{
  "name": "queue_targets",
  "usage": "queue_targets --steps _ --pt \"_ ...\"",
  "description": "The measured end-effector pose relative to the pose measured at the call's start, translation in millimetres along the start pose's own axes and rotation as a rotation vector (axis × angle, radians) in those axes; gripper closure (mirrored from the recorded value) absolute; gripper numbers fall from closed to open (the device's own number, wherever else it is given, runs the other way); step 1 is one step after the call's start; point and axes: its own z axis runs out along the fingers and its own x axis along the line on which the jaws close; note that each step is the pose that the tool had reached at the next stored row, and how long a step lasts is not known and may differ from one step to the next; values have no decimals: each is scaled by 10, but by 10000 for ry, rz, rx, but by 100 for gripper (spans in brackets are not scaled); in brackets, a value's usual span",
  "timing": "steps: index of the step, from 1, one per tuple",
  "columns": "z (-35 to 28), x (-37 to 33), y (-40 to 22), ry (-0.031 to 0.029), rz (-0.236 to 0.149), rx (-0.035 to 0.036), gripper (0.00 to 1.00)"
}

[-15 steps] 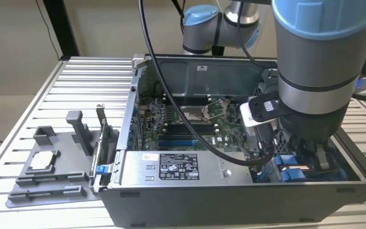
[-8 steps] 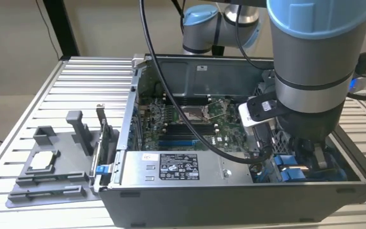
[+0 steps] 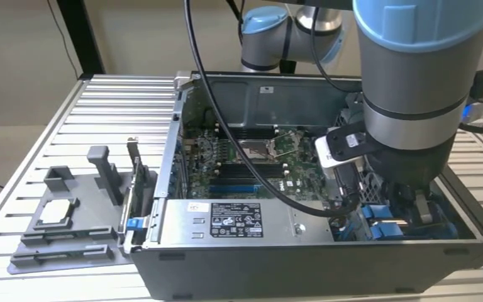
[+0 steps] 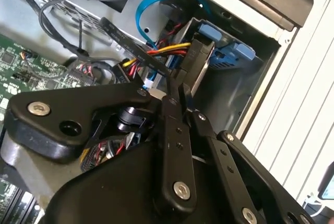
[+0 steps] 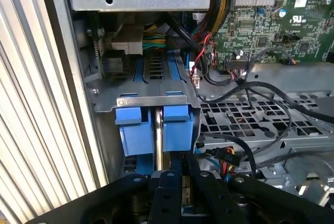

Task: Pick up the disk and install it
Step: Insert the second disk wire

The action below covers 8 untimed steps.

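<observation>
The disk (image 5: 128,132) sits in the drive bay at the front corner of the open computer case (image 3: 309,264), at the exterior view's right. Its blue carrier end faces me in the first wrist view, as two blue tabs (image 4: 235,54). In the exterior view the same blue shows low in the bay (image 3: 384,228). My gripper (image 3: 422,211) reaches down into that bay. Its black fingers are shut together into one thin blade (image 5: 158,125) that lies between the two blue tabs and touches the carrier end (image 4: 201,46). The disk's dark and silver body sticks out by the blue tabs.
A grey power-supply box (image 3: 224,220) with a white label lies along the case front. The green motherboard (image 3: 241,157) and loose black, red and yellow cables (image 4: 156,51) crowd the bay. A grey fixture tray (image 3: 65,220) holding a small square chip rests on the slatted table.
</observation>
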Motion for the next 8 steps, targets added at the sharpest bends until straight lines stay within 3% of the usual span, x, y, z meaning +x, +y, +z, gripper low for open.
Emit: queue_targets --steps 1,8 --pt "-19 -1 -9 -33 16 4 0" --pt "-309 -29 -144 -8 39 8 0"
